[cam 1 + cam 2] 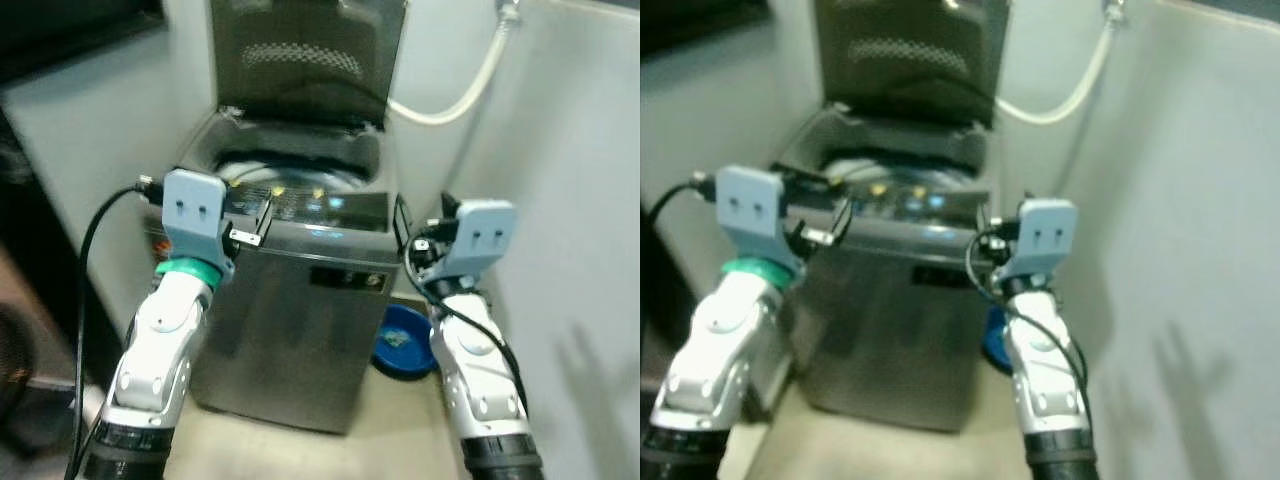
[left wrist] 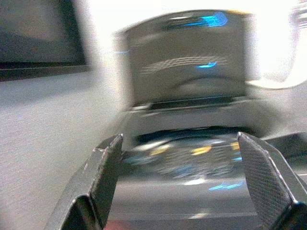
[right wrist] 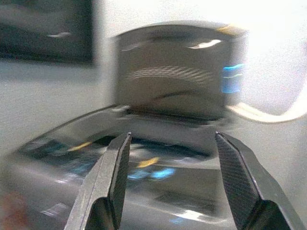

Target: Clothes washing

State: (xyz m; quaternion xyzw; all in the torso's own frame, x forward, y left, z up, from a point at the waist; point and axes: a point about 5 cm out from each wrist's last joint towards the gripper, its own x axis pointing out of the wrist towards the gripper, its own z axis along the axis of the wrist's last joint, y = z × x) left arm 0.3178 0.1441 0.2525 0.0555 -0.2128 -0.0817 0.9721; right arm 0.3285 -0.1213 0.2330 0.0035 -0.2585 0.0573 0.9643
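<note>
A grey top-loading washing machine (image 1: 300, 330) stands in front of me with its lid (image 1: 305, 55) raised upright. Its drum opening (image 1: 290, 165) is dark, and I cannot tell what is inside. Small lights glow on the control panel (image 1: 320, 205) at the front rim. My left gripper (image 2: 180, 138) is held up before the machine's front left corner, open, with nothing between its fingers (image 2: 108, 172). My right gripper (image 3: 172, 136) is level with the front right corner, also open and holding nothing. Both wrist views are blurred.
A blue basin (image 1: 405, 342) lies on the floor to the right of the washer. A pale hose (image 1: 470, 85) runs from the wall down behind the lid. A white wall (image 1: 570, 200) is close on the right, and dark furniture (image 1: 20, 300) is on the left.
</note>
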